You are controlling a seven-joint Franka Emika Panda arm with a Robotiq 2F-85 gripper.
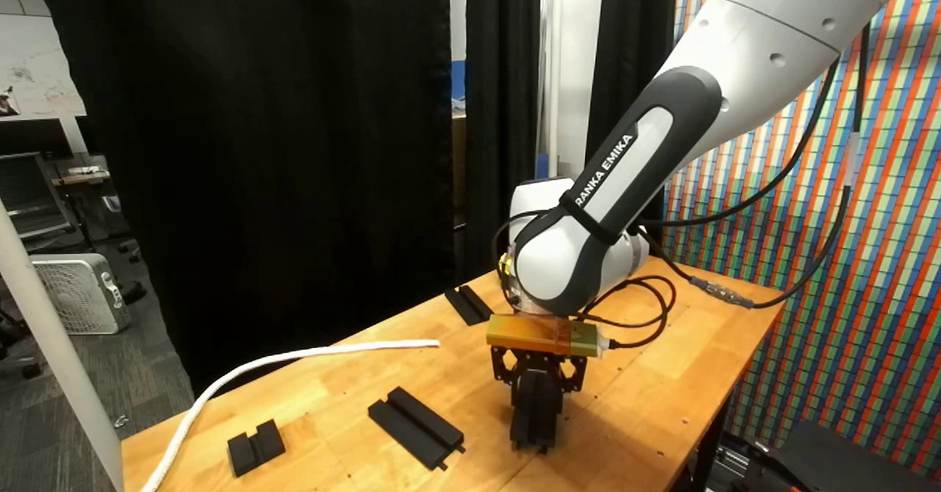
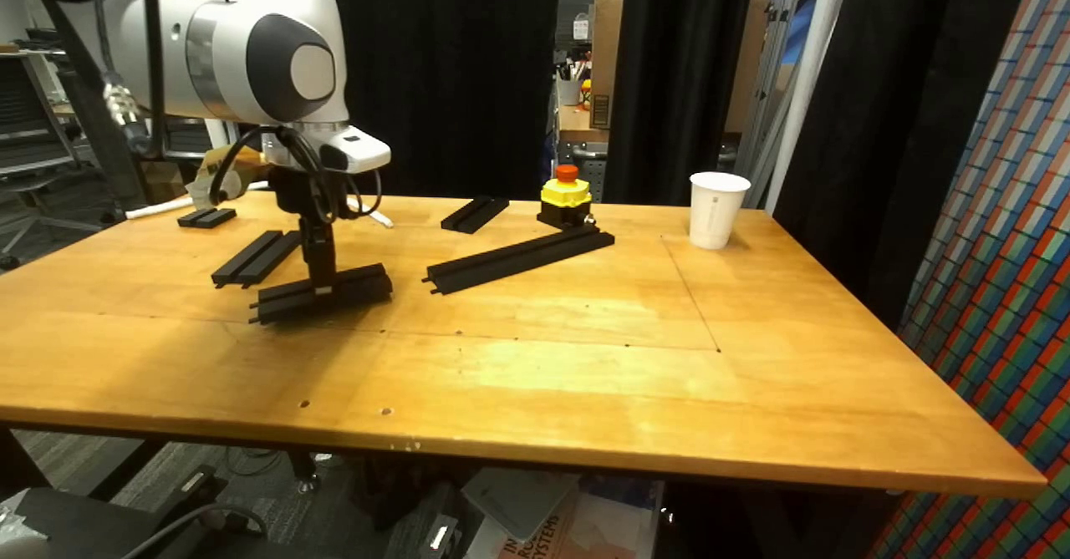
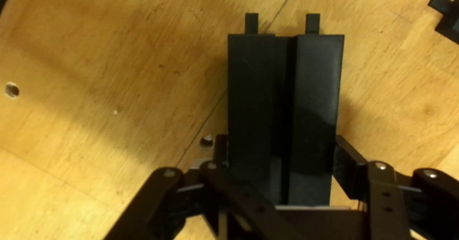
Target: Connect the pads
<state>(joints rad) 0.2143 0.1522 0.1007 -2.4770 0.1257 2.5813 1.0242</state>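
My gripper [image 3: 280, 150] is shut on a black pad [image 3: 319, 78], one finger against each long side; it also shows in both exterior views [image 1: 534, 422] [image 2: 361, 286]. The pad is low over the table; whether it touches is unclear. Two pegs stick out of its far end in the wrist view. A similar ridged pad [image 1: 416, 427] [image 2: 257, 256] with two pegs lies beside it. A short pad [image 1: 255, 446] [image 2: 206, 218] lies farther off. Another pad [image 1: 468, 305] [image 2: 475, 214] lies at the back. A long pad bar [image 2: 520, 260] lies in an exterior view.
A red and yellow emergency-stop button [image 2: 566, 197] stands behind the long bar's far end. A white paper cup [image 2: 717, 210] stands farther along the wooden table [image 2: 585, 392]. A white cord [image 1: 294, 356] lies along the edge. A black cable loop [image 1: 658, 304] hangs by the wrist.
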